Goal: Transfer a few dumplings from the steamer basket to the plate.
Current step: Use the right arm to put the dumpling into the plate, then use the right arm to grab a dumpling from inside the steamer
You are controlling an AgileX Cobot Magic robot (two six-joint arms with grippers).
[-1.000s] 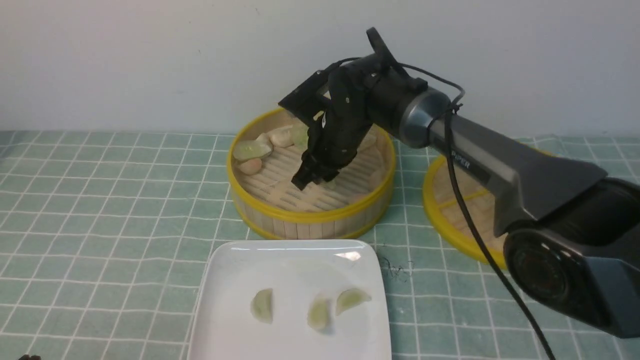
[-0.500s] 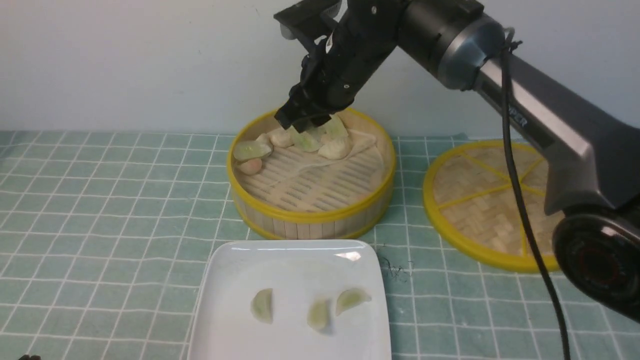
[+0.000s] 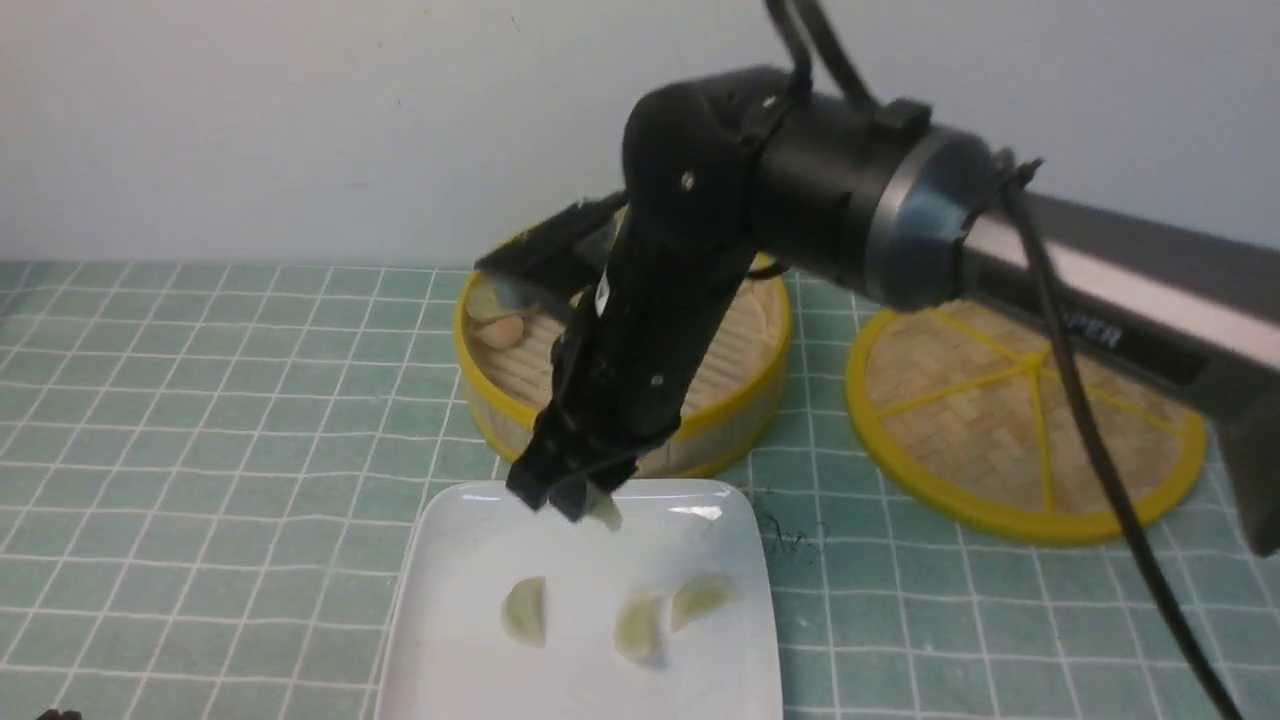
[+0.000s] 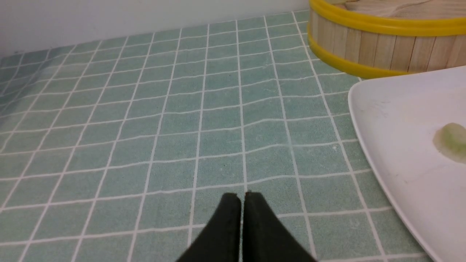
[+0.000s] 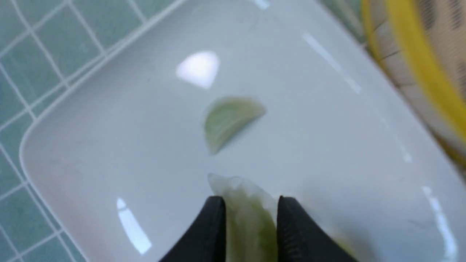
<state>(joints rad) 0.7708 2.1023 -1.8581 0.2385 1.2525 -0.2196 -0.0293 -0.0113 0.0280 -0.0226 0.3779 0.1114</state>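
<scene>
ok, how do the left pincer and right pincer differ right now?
The left pincer is shut on nothing; the right pincer is shut on a pale green dumpling. The left pincer sits over tablecloth beside the plate; the right pincer hangs over the plate. Both are black and tapered.

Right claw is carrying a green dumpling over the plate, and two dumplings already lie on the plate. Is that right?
Not quite: three dumplings already lie on the plate, not two, as the front view shows. The right claw does carry a green dumpling over it.
</scene>
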